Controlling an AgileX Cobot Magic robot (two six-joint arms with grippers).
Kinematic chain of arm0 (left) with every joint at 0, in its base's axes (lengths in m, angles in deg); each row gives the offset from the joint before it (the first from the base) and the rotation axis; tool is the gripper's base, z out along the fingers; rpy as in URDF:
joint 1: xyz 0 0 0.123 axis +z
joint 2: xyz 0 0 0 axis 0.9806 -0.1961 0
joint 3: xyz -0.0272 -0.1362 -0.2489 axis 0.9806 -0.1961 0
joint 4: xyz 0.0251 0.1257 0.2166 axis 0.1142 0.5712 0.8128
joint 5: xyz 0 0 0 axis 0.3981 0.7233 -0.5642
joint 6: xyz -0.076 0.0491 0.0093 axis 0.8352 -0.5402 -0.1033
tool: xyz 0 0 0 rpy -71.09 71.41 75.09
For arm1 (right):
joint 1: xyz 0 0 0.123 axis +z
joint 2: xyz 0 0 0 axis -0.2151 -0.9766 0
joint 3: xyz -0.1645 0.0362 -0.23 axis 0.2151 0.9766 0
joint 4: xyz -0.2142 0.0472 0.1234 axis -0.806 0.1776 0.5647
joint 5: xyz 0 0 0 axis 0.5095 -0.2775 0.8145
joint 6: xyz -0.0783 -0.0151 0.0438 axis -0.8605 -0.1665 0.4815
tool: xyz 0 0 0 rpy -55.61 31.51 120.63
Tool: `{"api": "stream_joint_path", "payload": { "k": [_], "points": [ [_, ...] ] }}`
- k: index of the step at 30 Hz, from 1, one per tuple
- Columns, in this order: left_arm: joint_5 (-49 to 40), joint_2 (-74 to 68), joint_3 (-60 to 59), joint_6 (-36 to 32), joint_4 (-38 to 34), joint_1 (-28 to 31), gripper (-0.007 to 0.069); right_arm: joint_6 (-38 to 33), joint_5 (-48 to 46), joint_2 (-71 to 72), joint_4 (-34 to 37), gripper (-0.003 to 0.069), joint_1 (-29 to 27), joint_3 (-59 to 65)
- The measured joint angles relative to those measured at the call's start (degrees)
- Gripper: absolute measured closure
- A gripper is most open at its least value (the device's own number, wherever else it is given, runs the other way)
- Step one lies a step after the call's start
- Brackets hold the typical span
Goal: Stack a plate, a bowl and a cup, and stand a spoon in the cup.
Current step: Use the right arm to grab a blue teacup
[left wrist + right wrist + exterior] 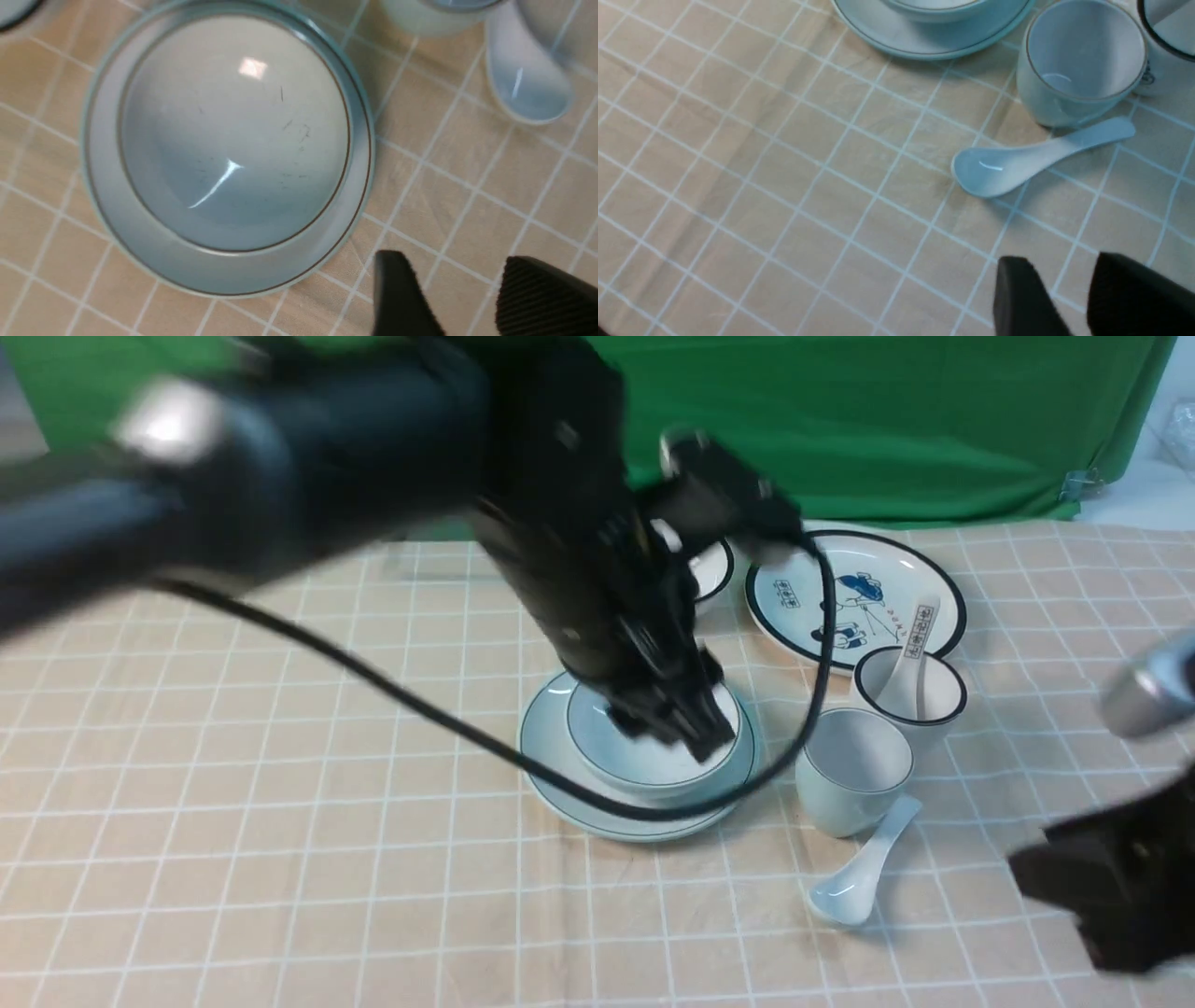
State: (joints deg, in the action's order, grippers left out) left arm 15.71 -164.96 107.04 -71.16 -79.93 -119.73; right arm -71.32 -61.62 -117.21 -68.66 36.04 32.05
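Front view: bowl sits on the plate as base for cup and spoon beside the plate; left gripper and right gripper gape empty.

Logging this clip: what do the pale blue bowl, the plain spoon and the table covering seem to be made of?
Bowl: likely glazed ceramic; glossy, sharp glints, fine dark scuffs inside.
Spoon: probably the same glazed ceramic, though melamine is possible; smooth sheen, bright glint in its scoop.
Table covering: thin cloth or vinyl; matte, printed grid, soft creases.

Cartoon plate, labelled spoon, black-rimmed cup
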Motion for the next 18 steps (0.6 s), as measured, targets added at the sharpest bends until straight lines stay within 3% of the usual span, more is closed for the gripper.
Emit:
{"api": "stream_joint_path", "payload": {
  "k": [1,4,11,15,18],
  "points": [
    [1.59,5.28,-2.29,0.79,-0.3,0.0,0.0508,-0.78,-0.07,-4.54,-0.06,0.0408,0.0,-2.9],
    [5.68,16.95,-9.52,2.77,-0.48,0.0,0.0603,-1.36,-0.07,-14.14,-0.06,0.0384,0.0,-8.87],
    [18.71,41.49,-31.75,5.44,-0.76,0.0,0.0624,-1.36,-1.59,-31.94,-0.06,0.0234,0.0,-19.32],
    [27.13,53.81,-44.14,5.91,-1.49,0.0,0.0624,-1.53,-1.5,-40.06,-0.99,0.0225,0.0,-23.08],
    [31.4,61.45,-50.36,7.23,-1.69,0.0,0.0624,-1.6,-1.2,-44.71,-1.51,0.027,0.0,-24.77]
  ]
}}
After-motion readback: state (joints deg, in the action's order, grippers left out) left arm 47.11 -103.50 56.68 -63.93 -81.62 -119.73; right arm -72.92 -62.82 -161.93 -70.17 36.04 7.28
